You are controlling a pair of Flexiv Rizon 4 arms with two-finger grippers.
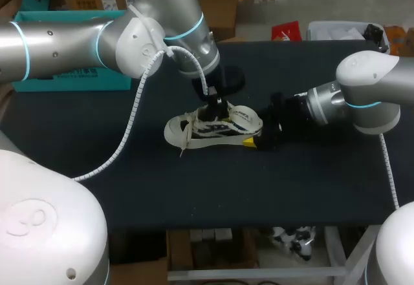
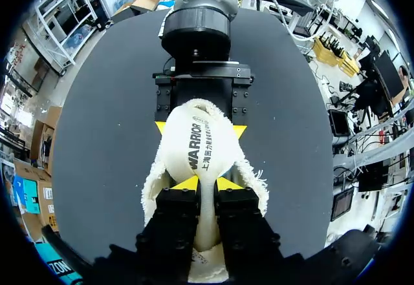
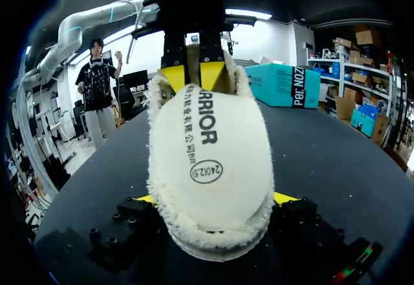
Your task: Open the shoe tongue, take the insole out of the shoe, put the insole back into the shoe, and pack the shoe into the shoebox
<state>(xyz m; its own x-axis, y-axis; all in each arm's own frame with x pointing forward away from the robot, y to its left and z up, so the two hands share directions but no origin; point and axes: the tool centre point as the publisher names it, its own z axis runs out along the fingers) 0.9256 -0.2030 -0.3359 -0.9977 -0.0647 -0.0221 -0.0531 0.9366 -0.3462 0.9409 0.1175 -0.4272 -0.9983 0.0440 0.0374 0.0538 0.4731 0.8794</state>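
Live now: my left gripper [image 2: 207, 183] is down over the shoe [image 1: 194, 133], its 2 fingers pressed close and pinching the smooth white insole [image 3: 210, 162] around its middle. From that pinch the insole's long axis runs straight ahead to my right gripper [image 1: 257, 141], printed face showing, and one end lies over that gripper. Because it is covered, I cannot tell whether my right gripper grips anything. The shoe lies on the black table [image 1: 129, 188] under my left gripper, heel at the right gripper and toe pointing away from it. From both wrists the insole hides nearly all of the shoe. The teal shoebox [image 1: 65, 78] sits behind my left arm, partly hidden.
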